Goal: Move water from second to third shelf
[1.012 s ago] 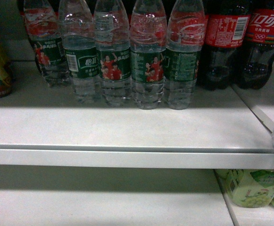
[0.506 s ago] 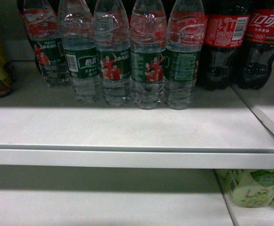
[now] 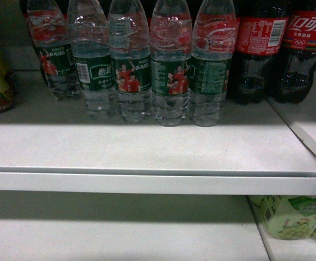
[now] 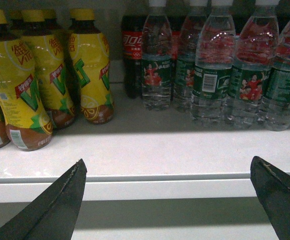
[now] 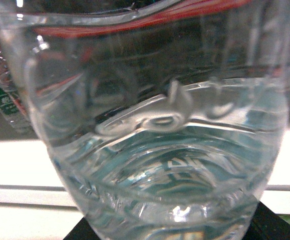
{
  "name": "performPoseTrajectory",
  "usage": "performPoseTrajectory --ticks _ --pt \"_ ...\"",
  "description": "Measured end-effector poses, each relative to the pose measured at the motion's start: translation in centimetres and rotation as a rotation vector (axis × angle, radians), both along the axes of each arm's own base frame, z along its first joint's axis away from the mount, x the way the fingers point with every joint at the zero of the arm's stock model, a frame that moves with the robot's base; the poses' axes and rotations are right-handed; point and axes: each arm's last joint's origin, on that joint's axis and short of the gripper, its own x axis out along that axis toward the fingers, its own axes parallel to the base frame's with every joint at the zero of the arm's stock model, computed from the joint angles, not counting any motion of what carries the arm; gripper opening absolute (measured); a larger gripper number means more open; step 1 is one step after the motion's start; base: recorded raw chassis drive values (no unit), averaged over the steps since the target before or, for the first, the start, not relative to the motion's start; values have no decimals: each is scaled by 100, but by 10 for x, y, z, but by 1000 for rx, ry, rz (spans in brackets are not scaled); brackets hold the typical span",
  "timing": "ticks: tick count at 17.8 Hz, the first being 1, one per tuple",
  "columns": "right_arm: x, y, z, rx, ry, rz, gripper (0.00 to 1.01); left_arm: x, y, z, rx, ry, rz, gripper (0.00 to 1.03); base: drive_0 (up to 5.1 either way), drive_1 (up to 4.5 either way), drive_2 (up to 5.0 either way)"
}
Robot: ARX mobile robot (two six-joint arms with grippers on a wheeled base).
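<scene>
Filling the right wrist view, the water bottle sits between the right gripper's dark fingers at 6 o'clock; grip and axis cannot be told. Left gripper spread wide.

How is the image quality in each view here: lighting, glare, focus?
Head view: dim, grainy, shelf edge shading the level below. Left wrist view: better lit, the water bottles sharp, left gripper fingers dark silhouettes. Right wrist view: one bottle fills the frame, soft and distorting, with the shelf behind blown out white.
</scene>
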Motion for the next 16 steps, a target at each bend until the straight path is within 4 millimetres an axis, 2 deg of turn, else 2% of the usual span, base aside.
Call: performPoseTrajectory --ticks 6,16 --pt "-8 5 2 34 14 56 42 0 0 0 0 0 0 98 0 0 0" --pt "-9 8 3 41 13 57 42 0 0 0 0 0 0 98 0 0 0"
